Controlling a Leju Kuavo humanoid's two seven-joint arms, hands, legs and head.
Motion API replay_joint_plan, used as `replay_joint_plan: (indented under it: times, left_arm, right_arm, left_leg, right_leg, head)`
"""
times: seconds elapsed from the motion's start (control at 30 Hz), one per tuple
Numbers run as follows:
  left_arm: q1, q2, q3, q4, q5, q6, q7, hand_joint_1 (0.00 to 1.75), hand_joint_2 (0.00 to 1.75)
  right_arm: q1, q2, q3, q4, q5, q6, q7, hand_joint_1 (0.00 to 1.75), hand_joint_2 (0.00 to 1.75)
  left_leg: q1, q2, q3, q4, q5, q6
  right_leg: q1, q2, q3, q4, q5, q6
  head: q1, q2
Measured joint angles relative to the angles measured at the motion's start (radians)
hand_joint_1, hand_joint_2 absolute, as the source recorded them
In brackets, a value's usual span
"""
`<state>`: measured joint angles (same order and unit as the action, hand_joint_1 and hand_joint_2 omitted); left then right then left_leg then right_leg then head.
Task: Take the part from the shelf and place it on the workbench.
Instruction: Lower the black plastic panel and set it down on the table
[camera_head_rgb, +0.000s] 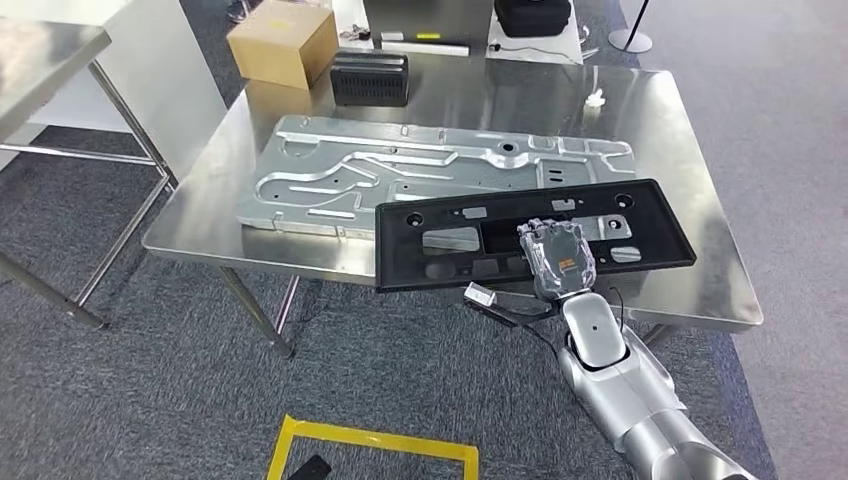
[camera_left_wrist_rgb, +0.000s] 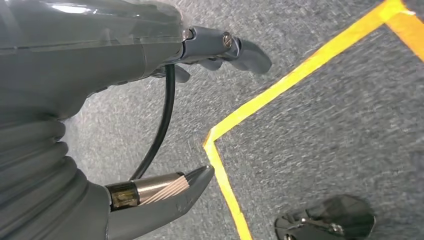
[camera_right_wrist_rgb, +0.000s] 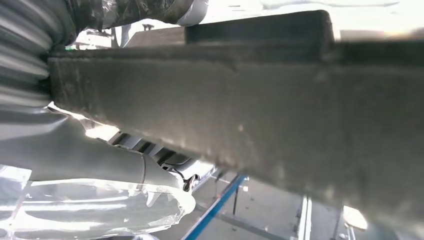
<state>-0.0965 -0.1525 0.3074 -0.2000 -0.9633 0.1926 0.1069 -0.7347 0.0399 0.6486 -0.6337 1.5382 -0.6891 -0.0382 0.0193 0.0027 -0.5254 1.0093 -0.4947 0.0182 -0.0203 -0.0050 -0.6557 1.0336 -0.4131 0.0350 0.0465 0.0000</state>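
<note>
Nearest, the left robot hand (camera_left_wrist_rgb: 220, 50) hangs over grey carpet marked with yellow floor tape (camera_left_wrist_rgb: 260, 100); its fingers are spread and it carries nothing. Further forward, the right robot hand (camera_head_rgb: 557, 258) reaches up from below and holds the black plastic part (camera_head_rgb: 530, 232), a long flat panel with cut-outs, gripping it near the middle of its near edge. In the right wrist view the dark edge of that panel runs straight across, close against the hand. The part sits over the front of the steel desk (camera_head_rgb: 700, 150), its left end jutting past the desk's near edge; whether it already rests on the surface or hangs just above it, I cannot tell. Just behind it, and partly overlapped by it, lies a large stamped metal sheet (camera_head_rgb: 400, 170). Beyond that stand a black ribbed box (camera_head_rgb: 370, 78) and a cardboard box (camera_head_rgb: 282, 42).

By my reading, the fetching is done: what remains is to settle the part fully on the desk, let go and withdraw.
</note>
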Motion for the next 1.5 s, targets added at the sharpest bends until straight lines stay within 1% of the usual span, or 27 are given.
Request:
replay_joint_plan:
  times: [0.07,0.13,0.17,0.23,0.27,0.3,0.33,0.37,0.43,0.5,0.6,0.67,0.8,0.83,0.87,0.93,1.0,1.07,1.17,1.2,1.3,1.33,1.37,1.4,1.43,1.47,1.5]
  left_arm:
    - [-0.001,-0.001,0.000,0.000,0.000,0.000,0.000,0.00,1.75]
    - [-0.001,-0.002,0.000,0.000,0.000,0.000,0.001,0.00,1.75]
    - [-0.002,-0.002,0.000,0.000,0.000,0.000,0.001,0.00,1.75]
    - [-0.003,-0.002,0.000,0.000,-0.001,0.000,0.002,0.00,1.75]
    - [-0.002,-0.002,0.000,0.000,-0.001,0.000,0.002,0.00,1.75]
    - [0.000,-0.002,0.000,0.000,-0.001,0.000,0.003,0.00,1.75]
    - [0.002,-0.002,0.000,0.000,-0.001,0.000,0.003,0.00,1.75]
    - [0.003,-0.002,0.000,0.000,-0.001,0.000,0.003,0.00,1.75]
    - [0.004,-0.002,0.001,0.000,-0.001,0.000,0.003,0.00,1.75]
    - [0.003,-0.002,0.001,0.000,-0.001,0.000,0.004,0.00,1.75]
    - [0.005,-0.003,0.002,0.000,-0.001,0.000,0.005,0.00,1.75]
    - [0.005,-0.003,0.002,0.000,-0.002,0.000,0.004,0.00,1.75]
    - [0.001,-0.004,0.002,0.000,-0.002,0.000,0.003,0.00,1.75]
    - [0.002,-0.004,0.002,0.000,-0.002,0.000,0.003,0.00,1.75]
    - [0.003,-0.005,0.002,0.000,-0.002,0.000,0.003,0.00,1.75]
    - [0.005,-0.007,0.002,0.000,-0.002,0.000,0.003,0.00,1.75]
    - [0.004,-0.011,0.003,0.001,-0.002,0.000,0.003,0.00,1.75]
    - [0.002,-0.013,0.003,0.001,-0.002,-0.001,0.003,0.00,1.75]
    - [0.002,-0.013,0.003,0.001,-0.002,-0.001,0.003,0.00,1.75]
    - [0.001,-0.013,0.003,0.001,-0.003,-0.001,0.003,0.00,1.75]
    - [0.000,-0.012,0.004,0.001,-0.002,0.000,0.005,0.00,1.75]
    - [0.001,-0.012,0.004,0.001,-0.002,0.000,0.006,0.00,1.75]
    - [0.003,-0.012,0.004,0.001,-0.002,0.000,0.007,0.00,1.75]
    - [0.004,-0.012,0.004,0.001,-0.002,0.000,0.007,0.00,1.75]
    - [0.005,-0.012,0.005,0.001,-0.002,0.000,0.008,0.00,1.75]
    - [0.005,-0.012,0.006,0.001,-0.002,0.000,0.008,0.00,1.75]
    - [0.004,-0.011,0.008,0.001,-0.003,0.000,0.008,0.00,1.75]
  right_arm:
    - [0.001,0.000,0.001,0.002,0.000,0.001,0.000,1.75,1.75]
    - [0.000,-0.002,0.001,0.003,0.000,0.001,0.001,1.75,1.75]
    - [-0.002,-0.002,0.001,0.003,0.001,0.001,0.001,1.75,1.75]
    - [-0.004,-0.002,0.002,0.004,0.002,0.001,0.002,1.75,1.75]
    - [-0.003,-0.001,0.002,0.004,0.002,0.001,0.001,1.75,1.75]
    - [-0.001,-0.001,0.002,0.005,0.002,0.001,0.001,1.75,1.75]
    - [0.001,-0.001,0.002,0.006,0.003,0.001,0.001,1.75,1.75]
    - [0.002,-0.001,0.002,0.007,0.003,0.001,0.001,1.75,1.75]
    - [0.002,-0.001,0.003,0.008,0.003,0.001,0.002,1.75,1.75]
    - [0.000,0.000,0.003,0.009,0.003,0.002,0.002,1.75,1.75]
    - [0.001,0.000,0.003,0.011,0.004,0.002,0.002,1.75,1.75]
    - [-0.002,0.000,0.003,0.011,0.005,0.003,0.002,1.75,1.75]
    - [-0.006,0.000,0.003,0.013,0.005,0.004,0.003,1.75,1.75]
    - [-0.005,0.000,0.003,0.015,0.005,0.005,0.003,1.75,1.75]
    - [-0.004,0.000,0.003,0.016,0.005,0.005,0.003,1.75,1.75]
    - [-0.005,-0.001,0.003,0.017,0.005,0.005,0.003,1.75,1.75]
    - [-0.009,-0.004,0.003,0.019,0.005,0.005,0.004,1.75,1.75]
    - [-0.012,-0.005,0.004,0.020,0.005,0.005,0.005,1.75,1.75]
    - [-0.015,-0.005,0.004,0.020,0.005,0.005,0.009,1.75,1.75]
    - [-0.017,-0.005,0.004,0.020,0.005,0.005,0.010,1.75,1.75]
    - [-0.018,-0.004,0.004,0.022,0.005,0.007,0.013,1.75,1.75]
    - [-0.017,-0.004,0.004,0.024,0.005,0.007,0.013,1.75,1.75]
    - [-0.016,-0.004,0.004,0.025,0.005,0.007,0.014,1.75,1.75]
    - [-0.016,-0.004,0.004,0.026,0.005,0.007,0.016,1.75,1.75]
    - [-0.016,-0.004,0.004,0.027,0.005,0.007,0.017,1.75,1.75]
    - [-0.017,-0.004,0.004,0.027,0.005,0.007,0.019,1.75,1.75]
    - [-0.019,-0.004,0.004,0.028,0.005,0.007,0.020,1.75,1.75]
  left_leg:
    - [-0.001,0.002,0.007,0.001,-0.006,-0.015]
    - [0.001,0.001,0.000,0.036,-0.015,-0.023]
    - [0.003,0.001,-0.022,0.080,-0.028,-0.025]
    - [0.004,0.000,-0.100,0.218,-0.076,-0.027]
    - [0.004,0.000,-0.142,0.278,-0.100,-0.029]
    - [0.004,0.000,-0.173,0.309,-0.109,-0.030]
    - [0.004,0.000,-0.187,0.305,-0.094,-0.031]
    - [0.004,0.000,-0.182,0.264,-0.056,-0.028]
    - [0.002,0.000,-0.146,0.130,0.042,-0.021]
    - [-0.003,0.000,-0.121,0.040,0.079,-0.013]
    - [-0.004,-0.001,-0.107,0.022,0.074,0.000]
    - [-0.002,-0.002,-0.093,0.019,0.068,0.011]
    - [-0.004,-0.004,-0.070,0.017,0.046,0.023]
    - [-0.005,-0.005,-0.061,0.017,0.038,0.024]
    - [-0.006,-0.007,-0.049,0.017,0.030,0.024]
    - [-0.008,-0.010,-0.026,0.016,0.013,0.022]
    - [-0.009,-0.011,-0.014,0.014,0.000,0.014]
    - [-0.010,-0.011,-0.008,0.015,-0.001,0.002]
    - [-0.012,-0.010,-0.011,0.055,-0.014,-0.013]
    - [-0.010,-0.010,-0.031,0.095,-0.031,-0.017]
    - [-0.006,-0.009,-0.143,0.265,-0.099,-0.031]
    - [-0.006,-0.009,-0.169,0.287,-0.101,-0.035]
    - [-0.005,-0.008,-0.176,0.270,-0.078,-0.037]
    - [-0.004,-0.008,-0.168,0.220,-0.034,-0.036]
    - [-0.003,-0.008,-0.150,0.152,0.018,-0.033]
    - [-0.004,-0.008,-0.134,0.091,0.052,-0.030]
    - [-0.006,-0.007,-0.122,0.050,0.071,-0.025]
  right_leg:
    - [0.003,0.001,0.007,-0.003,-0.004,-0.024]
    - [0.000,0.004,0.024,-0.009,-0.008,-0.041]
    - [-0.001,0.005,0.033,-0.012,-0.011,-0.048]
    - [0.000,0.006,0.046,-0.015,-0.023,-0.057]
    - [0.001,0.007,0.053,-0.014,-0.030,-0.058]
    - [0.002,0.009,0.061,-0.014,-0.038,-0.058]
    - [0.002,0.011,0.071,-0.013,-0.046,-0.057]
    - [0.003,0.012,0.083,-0.013,-0.054,-0.055]
    - [0.004,0.014,0.106,-0.012,-0.072,-0.049]
    - [0.006,0.016,0.115,-0.010,-0.087,-0.036]
    - [0.008,0.017,0.117,-0.002,-0.098,-0.017]
    - [0.005,0.013,0.098,0.045,-0.114,-0.008]
    - [0.006,0.010,-0.054,0.269,-0.187,0.001]
    - [0.006,0.010,-0.074,0.276,-0.179,-0.001]
    - [0.007,0.010,-0.075,0.245,-0.148,-0.005]
    - [0.013,0.009,-0.038,0.113,-0.047,-0.020]
    - [0.024,0.006,-0.014,0.019,0.003,-0.036]
    - [0.029,0.005,-0.009,-0.002,0.004,-0.047]
    - [0.019,0.006,0.022,-0.019,0.005,-0.061]
    - [0.017,0.006,0.032,-0.022,0.002,-0.065]
    - [0.016,0.008,0.049,-0.023,-0.015,-0.070]
    - [0.015,0.009,0.055,-0.022,-0.022,-0.069]
    - [0.015,0.010,0.063,-0.020,-0.030,-0.067]
    - [0.014,0.011,0.072,-0.017,-0.039,-0.064]
    - [0.013,0.011,0.081,-0.014,-0.049,-0.060]
    - [0.013,0.011,0.088,-0.011,-0.057,-0.055]
    - [0.013,0.012,0.091,-0.008,-0.064,-0.050]
  head:
    - [-0.003,0.000]
    - [-0.005,0.000]
    - [-0.005,0.000]
    - [-0.007,0.000]
    - [-0.007,0.000]
    - [-0.007,0.000]
    - [-0.007,0.000]
    - [-0.007,0.000]
    - [-0.007,0.000]
    - [-0.008,0.000]
    - [-0.011,0.000]
    - [-0.011,0.000]
    - [-0.010,0.000]
    - [-0.010,0.000]
    - [-0.010,0.000]
    - [-0.010,0.000]
    - [-0.013,0.000]
    - [-0.017,0.000]
    - [-0.019,0.000]
    - [-0.020,0.000]
    - [-0.021,0.000]
    - [-0.021,0.000]
    - [-0.021,0.000]
    - [-0.021,0.000]
    - [-0.021,0.000]
    - [-0.021,0.000]
    - [-0.022,0.000]
